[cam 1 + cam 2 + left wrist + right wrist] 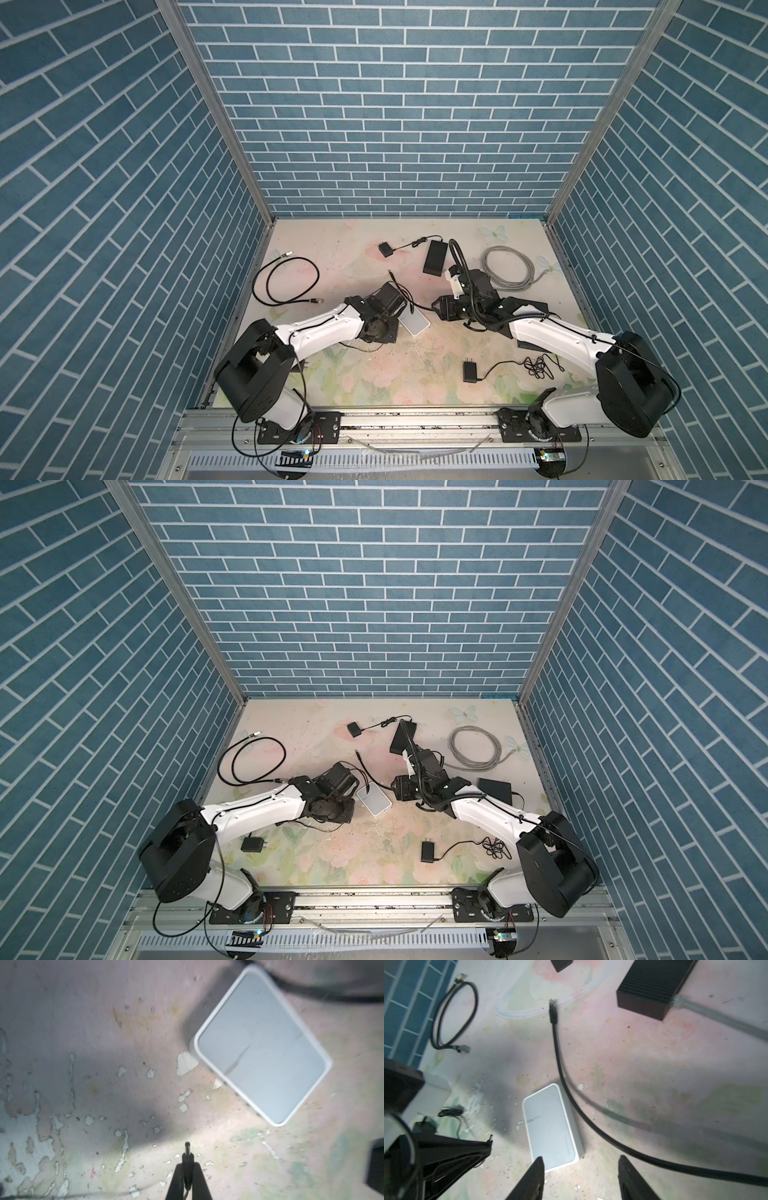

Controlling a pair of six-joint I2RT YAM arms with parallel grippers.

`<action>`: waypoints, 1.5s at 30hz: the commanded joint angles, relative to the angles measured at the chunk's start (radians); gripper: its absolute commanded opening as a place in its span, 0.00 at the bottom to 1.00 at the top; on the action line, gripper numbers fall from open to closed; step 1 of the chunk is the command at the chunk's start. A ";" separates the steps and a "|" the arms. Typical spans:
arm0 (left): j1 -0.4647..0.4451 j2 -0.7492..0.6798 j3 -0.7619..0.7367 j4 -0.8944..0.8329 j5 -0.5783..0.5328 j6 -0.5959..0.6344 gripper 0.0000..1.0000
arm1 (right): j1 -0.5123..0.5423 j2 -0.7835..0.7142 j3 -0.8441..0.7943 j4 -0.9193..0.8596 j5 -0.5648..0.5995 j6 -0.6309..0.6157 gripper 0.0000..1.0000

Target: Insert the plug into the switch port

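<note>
The switch [415, 325] [374, 805] is a flat white box with a grey top, lying on the table between the two arms. Its ports do not show clearly in any view. My left gripper [188, 1164] is shut on the plug [187, 1154], a small black barrel plug whose metal tip sticks out past the fingertips. It hangs over bare table a short way from the switch [261, 1047], not touching it. My right gripper [581, 1158] is open and holds nothing, hovering to the right of the switch [552, 1126].
A black cable with a network connector [553, 1012] runs close past the switch. A black power brick [434, 257], a grey cable coil [509, 266] and a small black box [385, 250] lie behind. A black cable loop [286, 282] lies left; a wall adapter [469, 371] in front.
</note>
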 commanded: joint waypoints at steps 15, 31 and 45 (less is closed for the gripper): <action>0.075 -0.061 -0.021 0.257 0.134 -0.380 0.00 | 0.260 0.120 -0.152 0.639 0.025 0.072 0.47; 0.085 -0.081 -0.019 0.273 0.166 -0.377 0.00 | 0.273 0.264 -0.151 0.776 0.155 0.090 0.31; 0.087 -0.109 -0.038 0.241 0.104 -0.363 0.19 | 0.274 0.264 -0.136 0.766 0.090 0.080 0.00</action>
